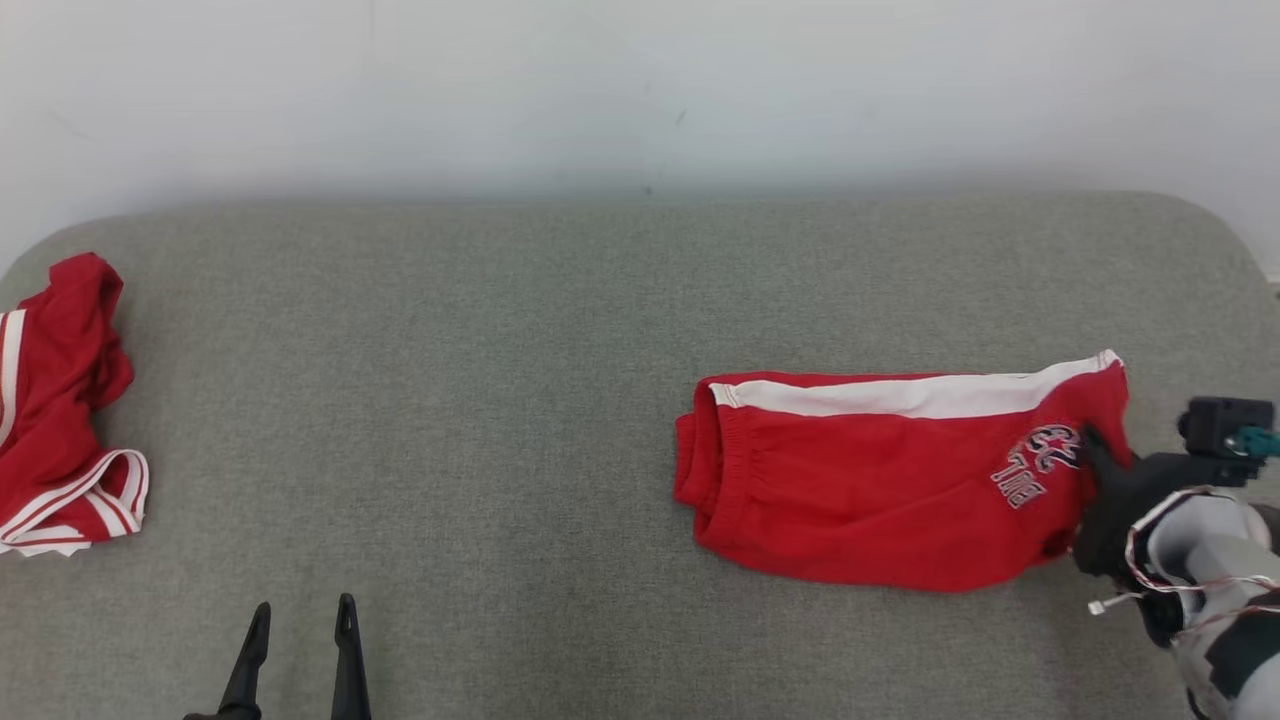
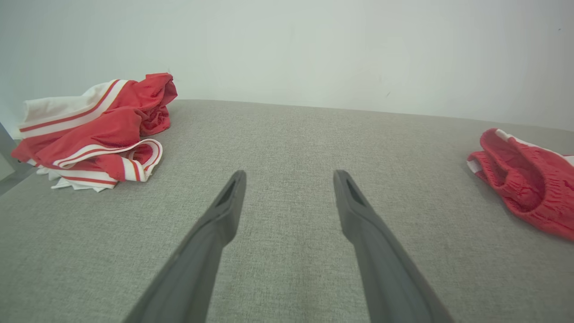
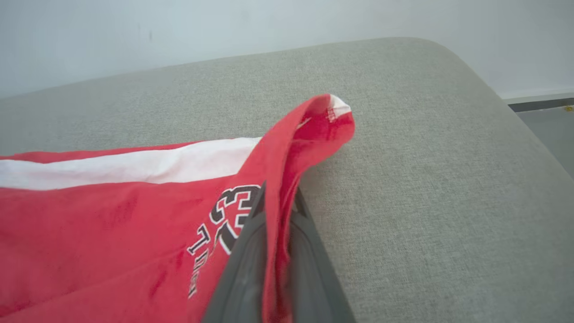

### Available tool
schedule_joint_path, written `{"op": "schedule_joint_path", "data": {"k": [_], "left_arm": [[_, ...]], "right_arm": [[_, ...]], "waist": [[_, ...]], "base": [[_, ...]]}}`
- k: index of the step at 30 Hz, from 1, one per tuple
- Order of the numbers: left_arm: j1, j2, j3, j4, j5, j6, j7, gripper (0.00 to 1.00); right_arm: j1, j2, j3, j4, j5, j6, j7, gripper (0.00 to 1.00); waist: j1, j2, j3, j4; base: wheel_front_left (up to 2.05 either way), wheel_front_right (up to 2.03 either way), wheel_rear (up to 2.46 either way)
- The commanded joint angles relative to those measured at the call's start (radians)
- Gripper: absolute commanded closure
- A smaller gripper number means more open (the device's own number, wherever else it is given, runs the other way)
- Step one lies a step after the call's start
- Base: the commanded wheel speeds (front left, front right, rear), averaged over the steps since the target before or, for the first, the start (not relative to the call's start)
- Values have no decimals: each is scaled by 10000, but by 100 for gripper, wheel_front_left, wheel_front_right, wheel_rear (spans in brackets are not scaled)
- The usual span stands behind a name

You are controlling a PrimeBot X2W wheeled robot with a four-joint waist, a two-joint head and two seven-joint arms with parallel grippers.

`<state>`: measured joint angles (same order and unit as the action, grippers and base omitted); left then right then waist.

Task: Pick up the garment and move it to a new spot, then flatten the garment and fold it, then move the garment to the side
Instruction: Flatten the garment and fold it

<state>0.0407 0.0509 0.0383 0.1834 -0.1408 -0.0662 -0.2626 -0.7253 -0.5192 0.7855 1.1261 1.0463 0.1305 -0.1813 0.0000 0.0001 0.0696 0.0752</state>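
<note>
At the far left of the grey padded surface lies a crumpled red-and-white garment. The left gripper hovers at the near edge, jaws spread wide and empty. Right of centre the folded red shorts lie flat, white stripe towards the wall. The right gripper is clamped on their right-hand hem, beside the printed lettering

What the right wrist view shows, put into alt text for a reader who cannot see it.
The right pincer is shut on a raised edge of the red shorts, the cloth pinched between its two dark fingers. The shorts, with a white stripe and a printed 23, lie at the left on a grey fabric surface before a pale wall.
</note>
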Motion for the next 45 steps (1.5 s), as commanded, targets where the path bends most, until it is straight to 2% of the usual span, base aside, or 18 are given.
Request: {"op": "schedule_joint_path", "data": {"k": [1, 10, 15, 20, 26, 30, 31, 32, 33, 40, 45], "left_arm": [[85, -11, 18, 9, 22, 20, -33, 0], [100, -10, -153, 46, 3, 11, -33, 0], [-62, -11, -272, 75, -36, 13, -33, 0], [-215, -8, -412, 107, -113, 44, -33, 0], [-368, -7, -639, 162, -190, 88, -33, 0], [-419, -10, -711, 186, -269, 146, -33, 0], [-422, -10, -722, 192, -286, 159, -33, 0], [-414, -10, -720, 196, -293, 164, -33, 0], [-393, -10, -713, 197, -286, 174, -33, 0], [-131, -10, -430, 98, -244, 236, -33, 0], [-31, -10, -235, 3, -59, 239, -33, 0]], "right_arm": [[-99, 107, 96, -255, -95, 8, -101, 100], [170, 752, 751, -2582, -109, 8, -355, 100], [410, 1447, 1013, -3160, 72, 8, -118, 100], [420, 2038, 1130, -3063, 97, 8, -53, 100], [404, 2804, 1327, -2480, -17, 8, -59, 100], [324, 3085, 1546, -1890, -238, 8, -37, 98], [261, 3153, 1575, -1782, -278, 8, -125, 45], [241, 3215, 1586, -1724, -269, 8, -182, 6], [241, 3247, 1576, -1710, -257, 8, -274, 0], [273, 2518, 605, -2631, -168, 8, -842, 0], [904, 1939, -1465, -3852, -1260, 8, -822, 0]], "waist": [[0, -1, -86, -114], [0, -1, -220, -289], [0, -1, -186, -140], [0, -1, -92, 96], [0, -1, 43, 423], [0, -1, 106, 478], [0, -1, 113, 479], [0, -1, 112, 475], [0, -1, 102, 458], [0, -1, -14, 140], [0, -1, -64, 4]], "base": [[0, 0, 0], [0, 0, 0], [0, 0, 0], [0, 0, 0], [0, 0, 0], [0, 0, 0], [0, 0, 0], [0, 0, 0], [0, 0, 0], [0, 0, 0], [0, 0, 0]]}}
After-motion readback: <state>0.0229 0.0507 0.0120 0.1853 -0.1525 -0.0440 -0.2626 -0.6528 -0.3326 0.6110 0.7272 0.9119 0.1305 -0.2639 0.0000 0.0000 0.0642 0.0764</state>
